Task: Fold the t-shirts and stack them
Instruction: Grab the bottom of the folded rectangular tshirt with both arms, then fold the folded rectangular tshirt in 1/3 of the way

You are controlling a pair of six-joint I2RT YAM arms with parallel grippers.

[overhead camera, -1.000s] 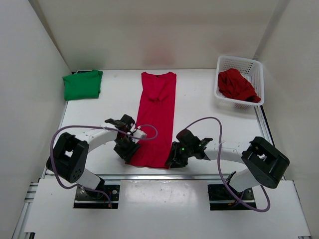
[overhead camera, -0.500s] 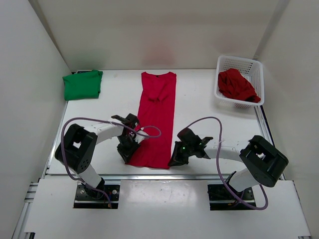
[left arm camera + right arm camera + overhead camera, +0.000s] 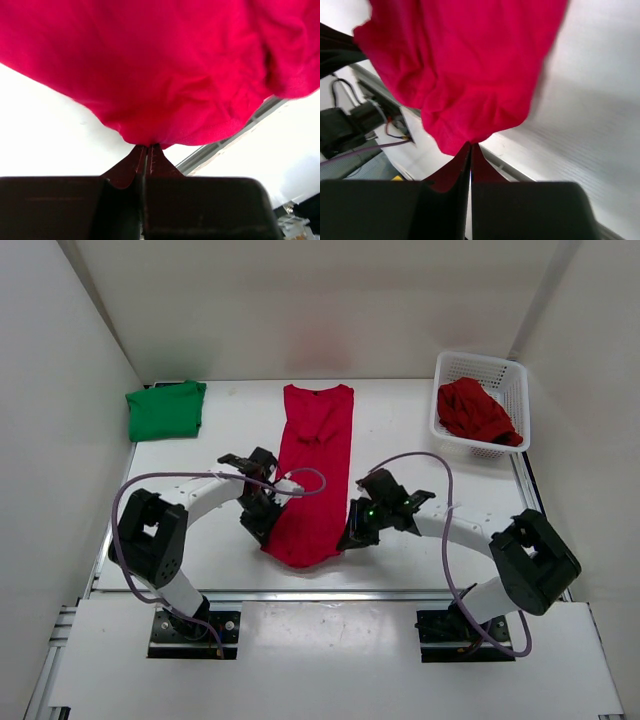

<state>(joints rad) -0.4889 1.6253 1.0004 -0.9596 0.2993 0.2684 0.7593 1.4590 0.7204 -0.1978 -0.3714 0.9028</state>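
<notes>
A long red t-shirt (image 3: 315, 465) lies down the middle of the table, folded into a narrow strip. My left gripper (image 3: 266, 523) is shut on its near left corner (image 3: 148, 131) and holds it off the table. My right gripper (image 3: 352, 533) is shut on the near right corner (image 3: 465, 135), also lifted. The near hem sags between the two grippers. A folded green t-shirt (image 3: 166, 409) rests at the far left. Another red t-shirt (image 3: 477, 410) lies crumpled in the basket.
A white mesh basket (image 3: 482, 369) stands at the far right corner. White walls close in the table on the left, back and right. A metal rail (image 3: 300, 594) runs along the table's near edge.
Both grippers have shut on the red t-shirt's near corners and moved away from me, lifting the near hem off the table.
</notes>
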